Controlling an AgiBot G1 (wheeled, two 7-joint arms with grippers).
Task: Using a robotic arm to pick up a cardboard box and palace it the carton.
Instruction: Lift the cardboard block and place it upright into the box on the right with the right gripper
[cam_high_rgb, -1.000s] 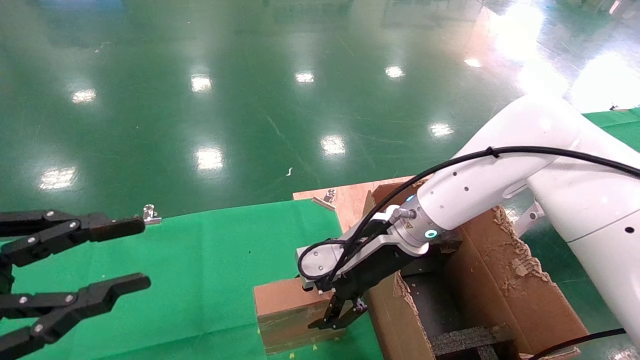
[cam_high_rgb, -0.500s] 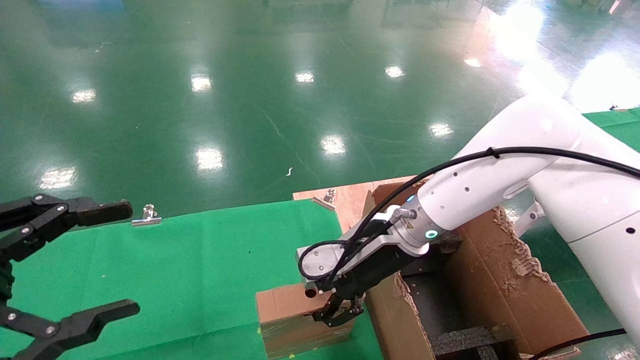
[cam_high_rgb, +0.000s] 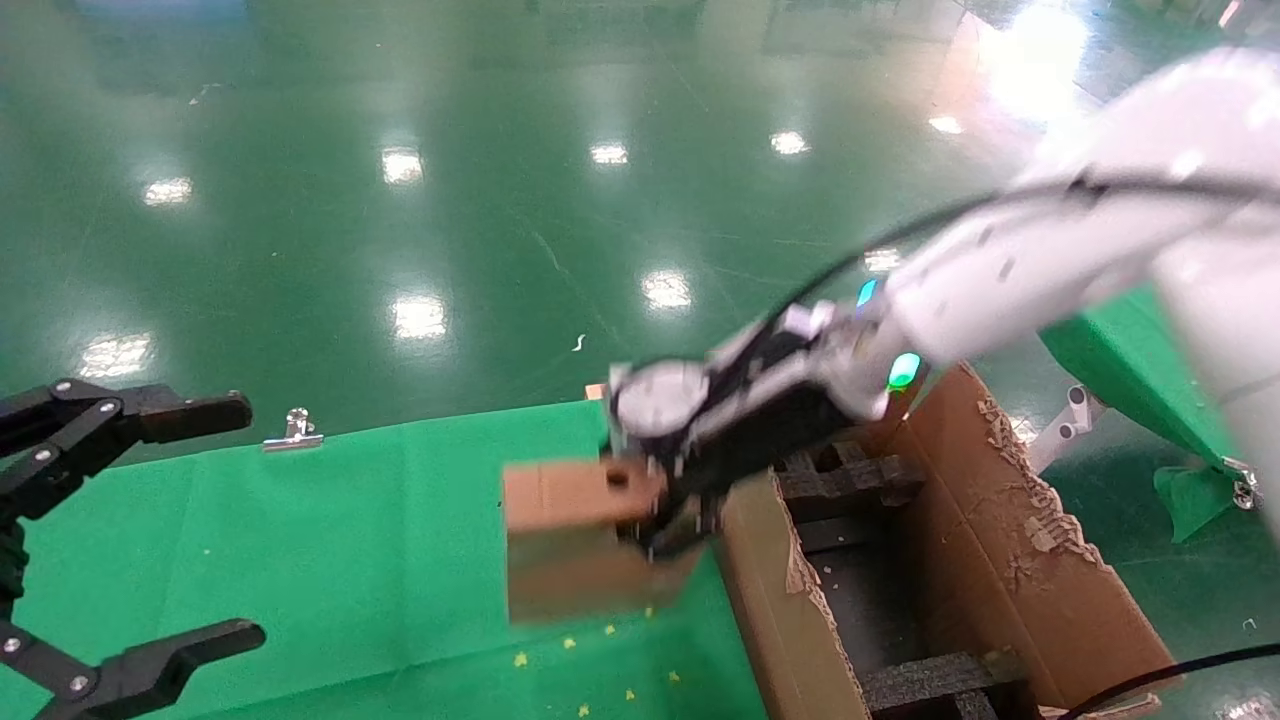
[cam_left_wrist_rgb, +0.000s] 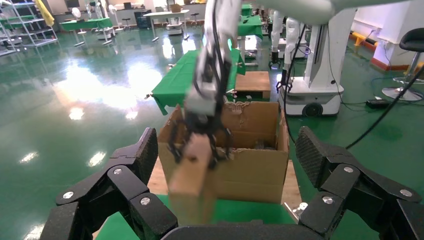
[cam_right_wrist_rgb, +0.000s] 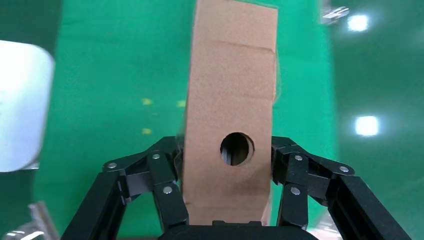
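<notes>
The small brown cardboard box (cam_high_rgb: 570, 540) hangs on edge above the green cloth, clear of it. My right gripper (cam_high_rgb: 665, 520), on the white arm with the green ring light, is shut on the box's end. In the right wrist view the fingers (cam_right_wrist_rgb: 165, 185) clamp both sides of the box (cam_right_wrist_rgb: 230, 100) beside a round hole. The box hangs just left of the large torn carton (cam_high_rgb: 1000, 560), close to its left wall. My left gripper (cam_high_rgb: 245, 520) is open and empty at the far left. The left wrist view shows the box (cam_left_wrist_rgb: 192, 180) in front of the carton (cam_left_wrist_rgb: 255, 165).
Black foam inserts (cam_high_rgb: 935, 675) lie inside the carton. A metal clip (cam_high_rgb: 293, 432) holds the green cloth (cam_high_rgb: 380, 520) at the table's far edge. Another green-covered table (cam_high_rgb: 1130, 370) stands to the right. The glossy green floor lies beyond.
My right gripper closed on the box and lifted it off the cloth, up and away from me. My left gripper drifted slightly left.
</notes>
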